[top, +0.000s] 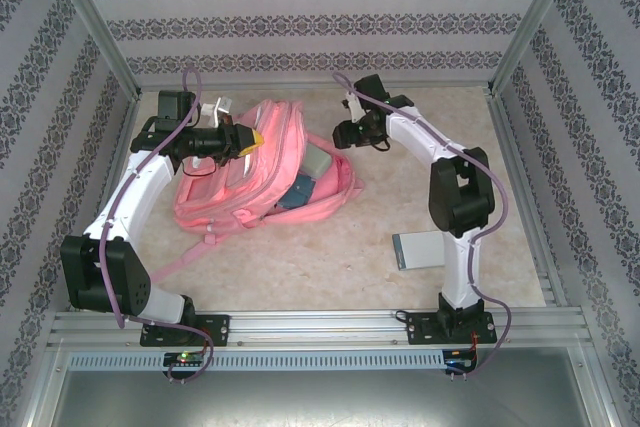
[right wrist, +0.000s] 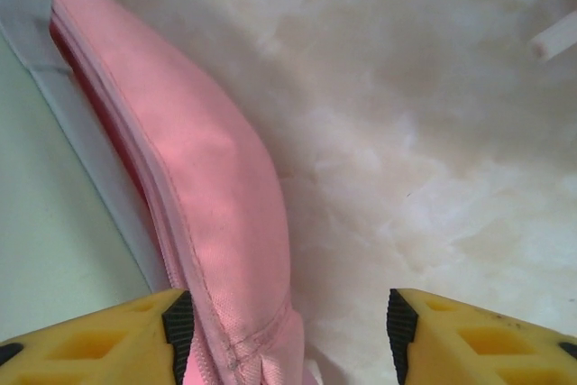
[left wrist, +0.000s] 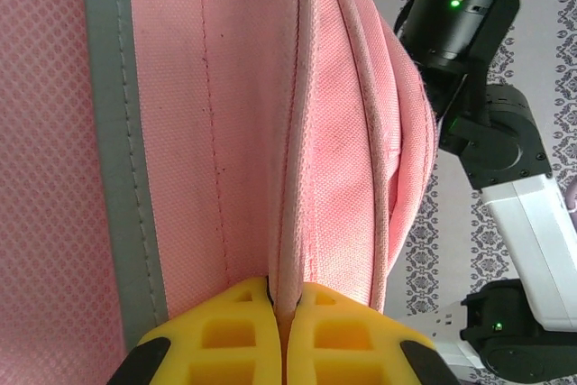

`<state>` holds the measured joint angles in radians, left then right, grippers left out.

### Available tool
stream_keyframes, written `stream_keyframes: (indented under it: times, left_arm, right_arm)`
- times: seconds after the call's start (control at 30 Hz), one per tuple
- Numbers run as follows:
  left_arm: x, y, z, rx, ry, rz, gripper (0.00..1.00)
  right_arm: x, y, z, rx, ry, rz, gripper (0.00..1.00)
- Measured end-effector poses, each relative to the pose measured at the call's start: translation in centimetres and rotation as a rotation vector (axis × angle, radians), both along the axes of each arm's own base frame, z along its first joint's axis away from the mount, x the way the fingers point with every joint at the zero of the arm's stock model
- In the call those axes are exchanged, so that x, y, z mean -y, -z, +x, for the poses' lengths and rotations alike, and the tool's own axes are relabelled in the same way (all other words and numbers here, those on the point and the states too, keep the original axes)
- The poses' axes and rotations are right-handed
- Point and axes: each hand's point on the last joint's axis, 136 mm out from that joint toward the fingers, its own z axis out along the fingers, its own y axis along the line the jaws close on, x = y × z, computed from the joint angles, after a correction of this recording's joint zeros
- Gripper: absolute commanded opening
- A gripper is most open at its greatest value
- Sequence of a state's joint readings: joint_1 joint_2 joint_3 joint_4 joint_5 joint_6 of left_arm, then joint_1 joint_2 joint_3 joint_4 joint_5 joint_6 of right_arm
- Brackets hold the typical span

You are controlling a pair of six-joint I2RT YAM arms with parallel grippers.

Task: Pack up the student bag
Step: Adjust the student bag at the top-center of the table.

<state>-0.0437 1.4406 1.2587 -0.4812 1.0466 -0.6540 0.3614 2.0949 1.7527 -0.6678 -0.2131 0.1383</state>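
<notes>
Left end effector (left wrist: 285, 313) pinches student bag (top: 262, 175) seam; right end effector (right wrist: 290, 326) agape over edge, table (right wrist: 433, 132) beside.

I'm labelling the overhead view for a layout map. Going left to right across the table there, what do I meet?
Left arm's black base joint → pink student bag → flat grey-blue book lying on the table.

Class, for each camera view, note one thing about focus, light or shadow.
Top external: soft, washed-out light, shadows faint around the bag. Left wrist: sharp, fabric weave clear. Right wrist: table blurry, bag's soft shadow across it.
</notes>
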Motion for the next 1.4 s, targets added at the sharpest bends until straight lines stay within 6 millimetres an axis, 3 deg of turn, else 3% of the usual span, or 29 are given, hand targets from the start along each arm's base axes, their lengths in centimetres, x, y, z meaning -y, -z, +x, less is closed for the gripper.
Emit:
stream_keyframes:
  times: [0.27,0.43,0.57,0.63,0.73,0.97,1.07,1.17,1.4]
  left_arm:
    - [0.0,0.0,0.0,0.000,0.000,0.000,0.00]
    - [0.0,-0.2,-0.1,0.006,0.000,0.000,0.00]
    - [0.0,-0.4,-0.2,0.015,-0.001,0.003,0.00]
    - [-0.1,-0.5,-0.4,0.028,-0.001,0.010,0.00]
    - [-0.3,-1.2,-0.7,0.060,-0.004,0.020,0.00]
    - [-1.3,-3.1,-1.6,0.142,-0.019,0.024,0.00]
    - [-1.5,-3.6,-2.0,0.171,-0.018,0.019,0.00]
    - [-2.0,-3.7,-2.1,0.186,-0.027,0.021,0.00]
    - [-4.4,-4.0,-2.3,0.207,-0.088,0.016,0.00]
  right_arm:
    - [-2.1,3.5,-1.6,-0.080,-0.065,-0.015,0.58]
    - [-1.7,4.8,-1.5,-0.094,-0.062,-0.051,0.29]
    - [-1.6,4.7,-1.0,-0.070,-0.043,-0.073,0.08]
    - [-1.5,4.4,-0.9,-0.039,-0.033,-0.082,0.00]
    - [-1.0,2.4,-1.1,0.015,-0.011,-0.096,0.00]
    - [-0.3,-7.9,-1.3,0.228,0.041,-0.004,0.00]
    - [0.2,-10.3,-1.5,0.264,0.064,0.030,0.00]
    - [1.0,-10.0,-1.3,0.252,0.096,0.032,0.00]
    - [3.8,-6.2,-1.6,0.145,0.242,0.054,0.00]
